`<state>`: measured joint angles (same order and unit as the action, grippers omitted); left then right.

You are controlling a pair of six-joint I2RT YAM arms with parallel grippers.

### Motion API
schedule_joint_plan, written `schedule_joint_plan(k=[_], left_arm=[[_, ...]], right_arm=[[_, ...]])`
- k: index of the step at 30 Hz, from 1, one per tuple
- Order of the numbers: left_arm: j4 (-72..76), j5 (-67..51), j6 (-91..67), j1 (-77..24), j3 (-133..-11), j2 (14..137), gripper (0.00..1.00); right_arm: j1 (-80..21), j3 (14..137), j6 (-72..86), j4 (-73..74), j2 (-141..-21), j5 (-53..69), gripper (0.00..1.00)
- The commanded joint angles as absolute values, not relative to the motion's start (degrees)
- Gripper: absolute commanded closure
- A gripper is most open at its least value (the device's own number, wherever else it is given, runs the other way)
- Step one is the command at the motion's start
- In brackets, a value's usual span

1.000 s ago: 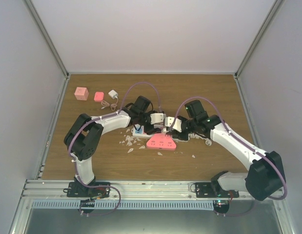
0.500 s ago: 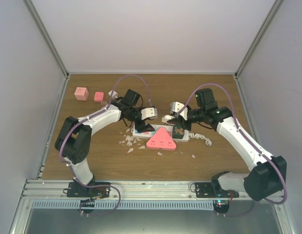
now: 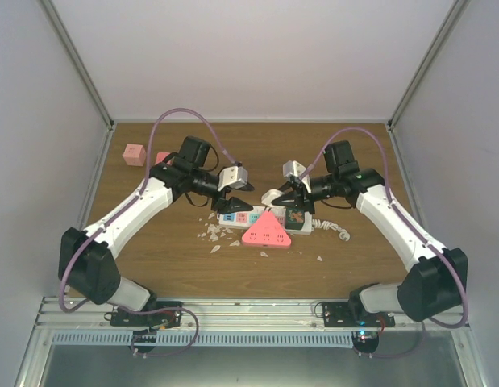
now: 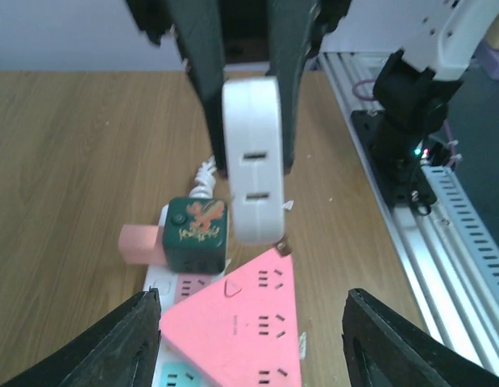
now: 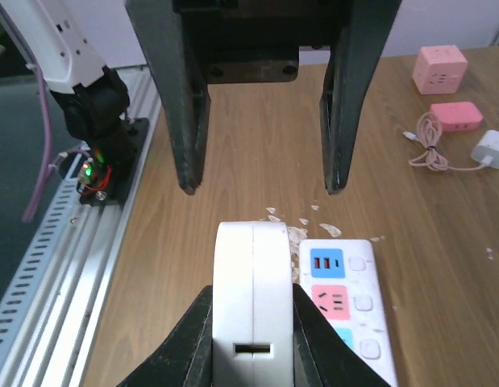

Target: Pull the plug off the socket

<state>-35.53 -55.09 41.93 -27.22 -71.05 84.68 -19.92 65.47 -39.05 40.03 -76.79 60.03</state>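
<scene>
above the table's middle, holding plug (image 4: pixel 251 121) clamped in right gripper (image 4: pixel 251 171), clear of socket (image 5: pixel 346 314), unplugging apparently done; left gripper (image 3: pixel 237 193) gaping, empty.

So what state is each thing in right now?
white plug: out of the socket, held in the air.
right gripper: shut on the white plug.
left gripper: open, empty.
socket: lying flat, green cube adapter sitting on it.
pink triangular strip: lying flat, nothing plugged in.

Wood-grain desk (image 3: pixel 201 270) boxed in by plain white walls (image 3: pixel 249 56); metal rail (image 3: pixel 249 310) along the desk's near edge
</scene>
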Motion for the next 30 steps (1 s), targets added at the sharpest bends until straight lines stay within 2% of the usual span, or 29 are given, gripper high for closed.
schedule_joint_plan(k=[1, 9, 21, 27, 30], left_arm=[[-34.6, -59.8, 38.0, -28.1, -71.0, 81.7, 0.39], [-30.0, -55.3, 31.0, -31.5, -69.3, 81.7, 0.47], [-30.2, -54.5, 28.7, -35.4, -71.6, 86.1, 0.52], [-29.3, -52.8, 28.1, -35.4, -72.2, 86.8, 0.62], [-29.3, -53.4, 27.6, -35.4, -72.5, 86.8, 0.65]], right_arm=[[-19.4, 67.1, -36.6, 40.9, -77.9, 65.8, 1.0], [-19.4, 65.9, -33.5, 38.5, -77.3, 65.2, 0.99], [-20.1, 64.2, -33.3, 37.1, -77.0, 65.4, 0.99], [-20.5, 63.5, -33.4, 36.9, -75.9, 64.7, 0.99], [-20.5, 63.0, -33.2, 36.5, -75.6, 64.2, 0.99]])
